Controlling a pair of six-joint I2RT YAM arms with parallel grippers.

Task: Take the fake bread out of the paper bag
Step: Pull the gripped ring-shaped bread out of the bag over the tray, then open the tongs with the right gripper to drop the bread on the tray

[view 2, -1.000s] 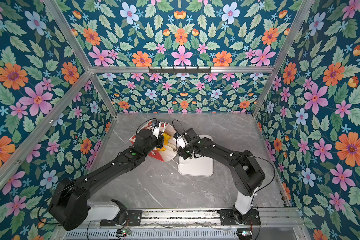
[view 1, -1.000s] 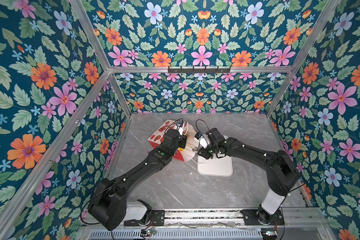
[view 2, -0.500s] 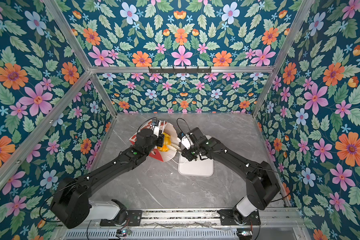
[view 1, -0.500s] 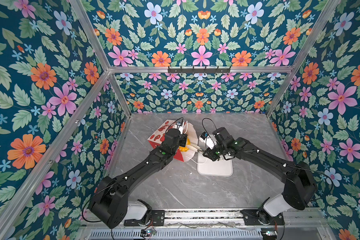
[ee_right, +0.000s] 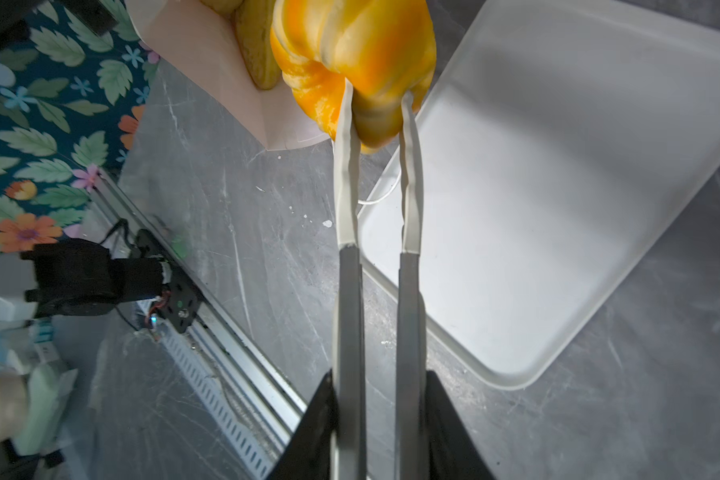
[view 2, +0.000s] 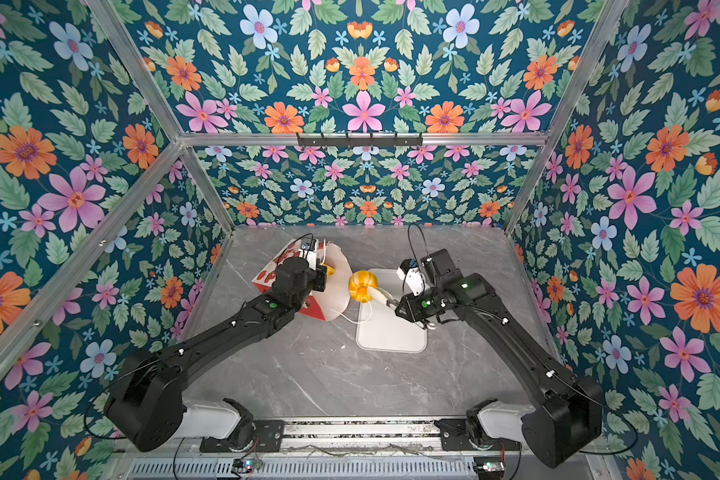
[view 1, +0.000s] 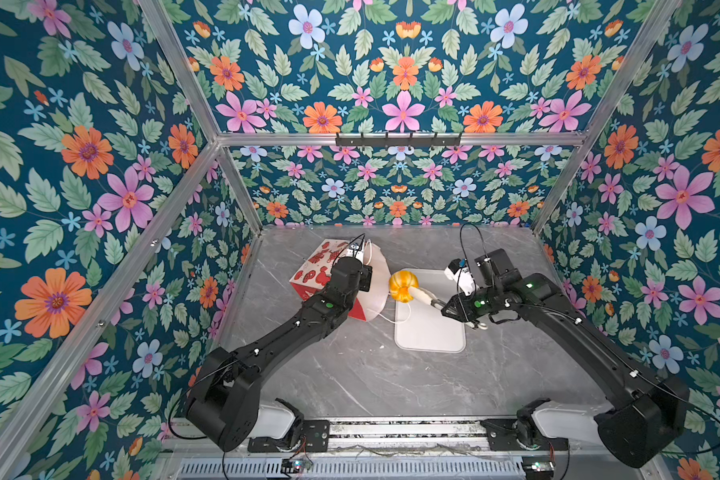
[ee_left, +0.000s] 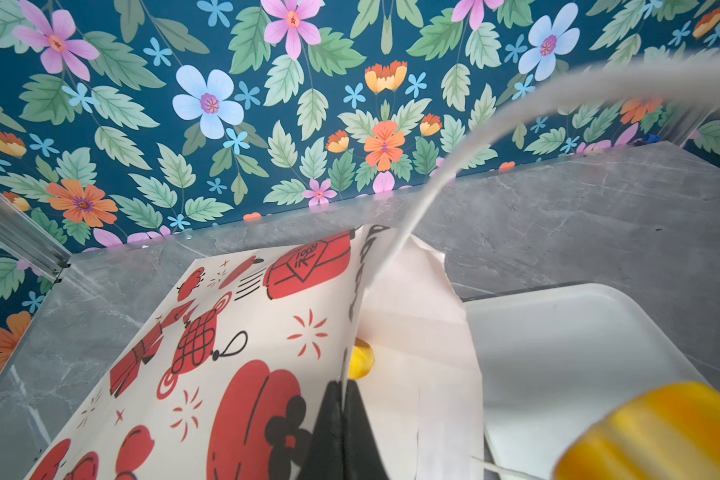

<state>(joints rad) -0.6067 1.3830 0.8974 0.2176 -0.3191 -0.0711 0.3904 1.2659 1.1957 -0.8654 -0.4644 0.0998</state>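
The paper bag [view 1: 316, 270] [ee_left: 246, 332], white with red figures, lies on its side at the back left of the table, mouth toward the middle. My left gripper [ee_left: 342, 386] is shut on the bag's upper mouth edge and holds it up. My right gripper [view 1: 447, 310] [ee_right: 377, 99] is shut on a glossy golden-orange piece of fake bread [view 1: 402, 284] [ee_right: 358, 50]. It holds the piece in the air just outside the bag mouth, over the tray's far left corner. More yellow bread [ee_left: 360, 363] [ee_right: 258, 54] shows inside the bag.
A flat white tray [view 1: 429, 332] [ee_right: 558, 208] lies right of the bag, in the middle of the grey marble table [view 1: 371, 374]. A thin white cord handle [view 1: 395, 318] trails from the bag onto the tray's left rim. Floral walls close in three sides.
My right gripper has drawn back to the right out of the bag mouth with the bread in it, to above the tray's corner. The left gripper has kept its hold on the bag.
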